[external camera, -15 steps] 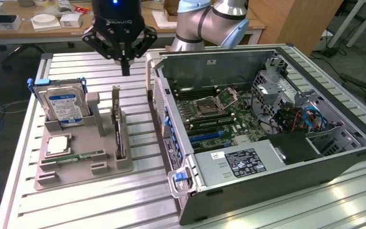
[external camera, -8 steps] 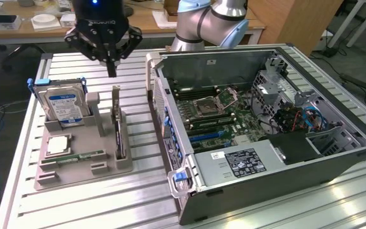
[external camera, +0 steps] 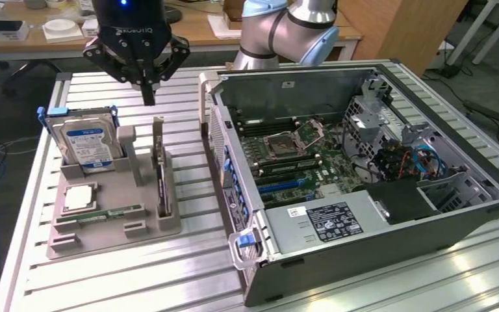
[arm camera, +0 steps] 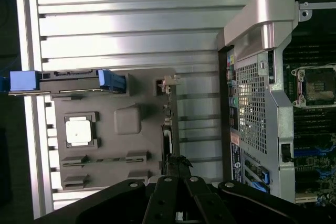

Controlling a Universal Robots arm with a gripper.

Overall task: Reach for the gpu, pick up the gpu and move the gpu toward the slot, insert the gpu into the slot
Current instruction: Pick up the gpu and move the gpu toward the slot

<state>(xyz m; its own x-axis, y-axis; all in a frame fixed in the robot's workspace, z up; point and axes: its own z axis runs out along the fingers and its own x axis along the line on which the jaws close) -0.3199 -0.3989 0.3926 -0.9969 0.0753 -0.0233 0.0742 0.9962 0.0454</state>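
The gpu [external camera: 159, 170] stands on its edge in a slit of the grey holder [external camera: 111, 224], its silver bracket end pointing up. My gripper [external camera: 149, 97] hangs above the holder's far end, a little behind the card and not touching it, fingers pressed together with nothing between them. In the wrist view the gpu [arm camera: 169, 124] appears edge-on as a thin dark strip, just ahead of my shut gripper [arm camera: 177, 183]. The slot [external camera: 282, 187] is a blue strip on the green motherboard inside the open computer case [external camera: 336, 218].
A silver, blue-labelled hard drive [external camera: 85, 140] stands upright in the holder, to the exterior view's left of the card. A CPU chip [external camera: 78, 197] and a thin memory stick [external camera: 109, 213] lie in the holder. The CPU socket [external camera: 282, 144] sits on the motherboard. The case wall [external camera: 223, 130] rises between holder and motherboard.
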